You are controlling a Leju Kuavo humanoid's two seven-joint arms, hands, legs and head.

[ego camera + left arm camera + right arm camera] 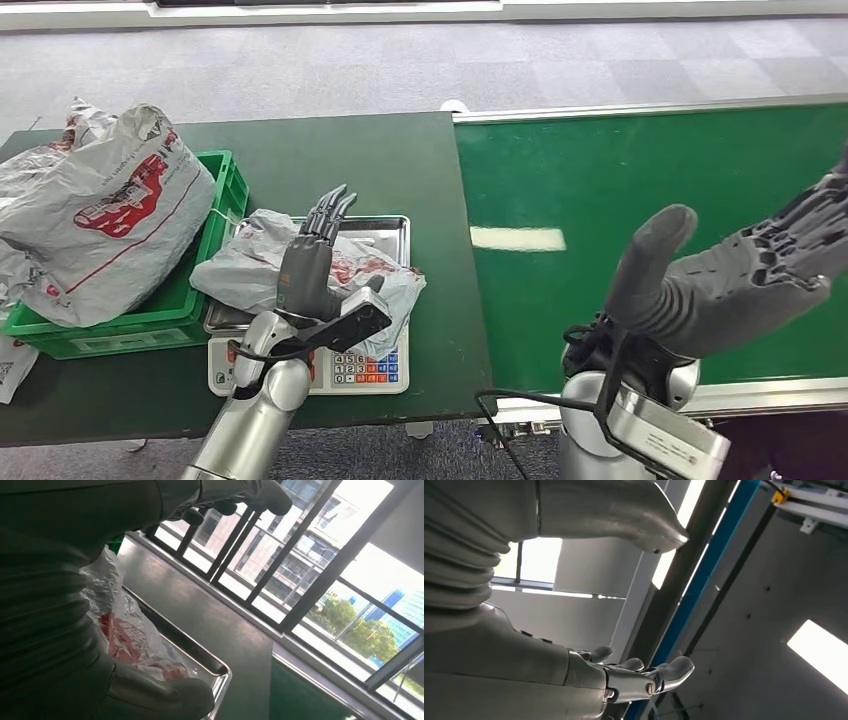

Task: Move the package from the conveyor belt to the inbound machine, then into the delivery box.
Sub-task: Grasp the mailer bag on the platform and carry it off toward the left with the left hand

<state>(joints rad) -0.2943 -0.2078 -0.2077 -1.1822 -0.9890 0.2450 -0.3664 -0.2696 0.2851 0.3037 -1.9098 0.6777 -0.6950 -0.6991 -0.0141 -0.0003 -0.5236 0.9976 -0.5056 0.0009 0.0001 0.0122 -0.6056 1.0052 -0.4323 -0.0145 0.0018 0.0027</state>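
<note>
Dark green table [400, 160]: grey package [375, 275], red print unreadable, on scale tray [390, 228].

The left robot hand [312, 262] and its wrist camera cover the middle of the package [250, 268] and part of the scale's display, and the package hides most of the steel tray [385, 228]. The right robot hand [735, 272] is cut off at the head view's right edge. The print on the bag in the green crate [215, 300] is too small to read.
</note>
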